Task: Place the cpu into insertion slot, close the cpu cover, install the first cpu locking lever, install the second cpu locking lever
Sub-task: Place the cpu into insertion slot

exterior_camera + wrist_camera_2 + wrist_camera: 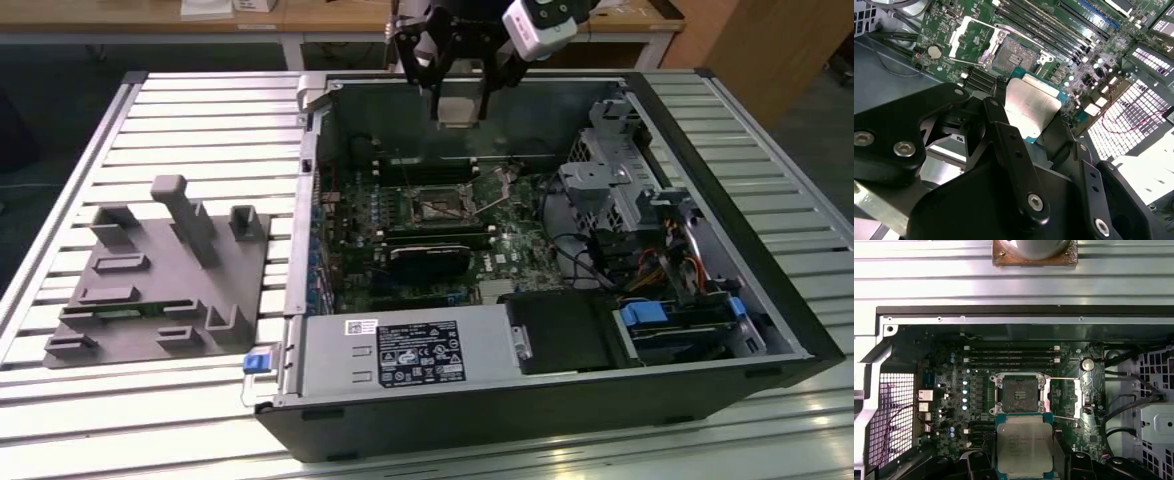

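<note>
Well above the insertion slot (1018, 395), cpu (1024, 447) in end effector (457, 108), room around

Overhead light, probably; case interior (374, 115) dim, shadowed; glare on cpu (1031, 107) face.

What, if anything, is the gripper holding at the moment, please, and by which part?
The gripper holds the small, flat, square, silver-beige metal cpu, clamped by two opposite side edges.

grey jig (154, 275) on slatted table (200, 110), exterior view's left | open pc case (534, 420) beside it | labelled psu (400, 355) inside
</note>
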